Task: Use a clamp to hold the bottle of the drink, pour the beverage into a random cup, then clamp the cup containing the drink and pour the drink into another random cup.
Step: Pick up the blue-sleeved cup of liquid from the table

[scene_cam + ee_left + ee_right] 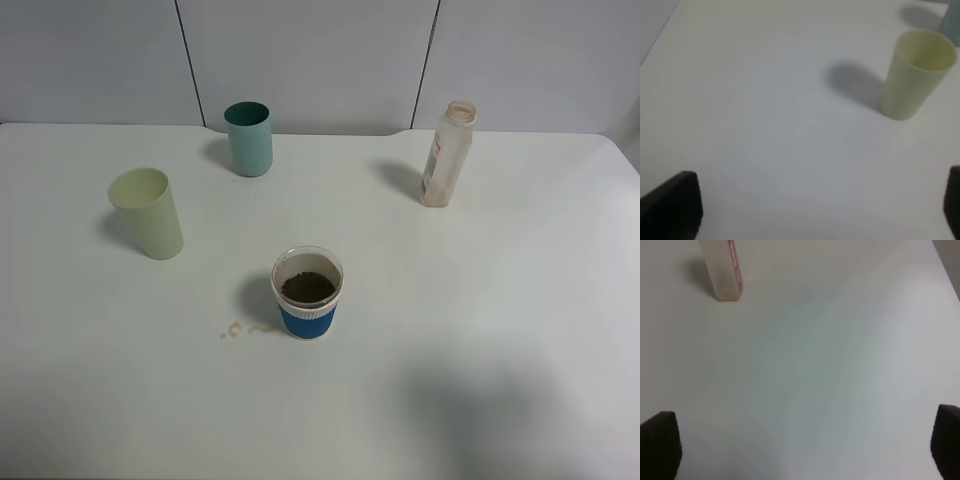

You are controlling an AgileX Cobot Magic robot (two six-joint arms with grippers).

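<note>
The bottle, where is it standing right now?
In the high view the bottle stands upright at the far right of the table, well apart from the blue-sleeved cup in the middle.

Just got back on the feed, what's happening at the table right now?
Nothing is being held. The left claw and the right claw are both open over the table. The bottle stands upright and looks empty; the dark beverage sits in the blue-sleeved cup, with a small spill beside it. The pale green tumbler looks empty, so the second pour is not yet done.
</note>
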